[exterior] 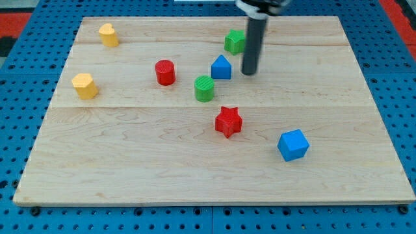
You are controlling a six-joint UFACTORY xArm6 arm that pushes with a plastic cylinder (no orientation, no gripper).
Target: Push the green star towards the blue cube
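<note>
Wood board (130, 175), 2 yellow, 2 red, 2 green, 2 blue blks

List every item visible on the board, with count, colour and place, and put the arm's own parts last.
wooden board: one, pale wood, fills most of the view, on a blue pegboard.
yellow blocks: two, one near the view's top left, one at the left edge.
red cylinder: one, left of centre.
green cylinder: one, centre.
blue house-shaped block: one, just above and right of the green cylinder.
green star: one, top centre, partly behind the rod.
red star: one, below centre.
blue cube: one, lower right.
my tip: one dark rod, end just right of the blue house-shaped block, below the green star.
</note>
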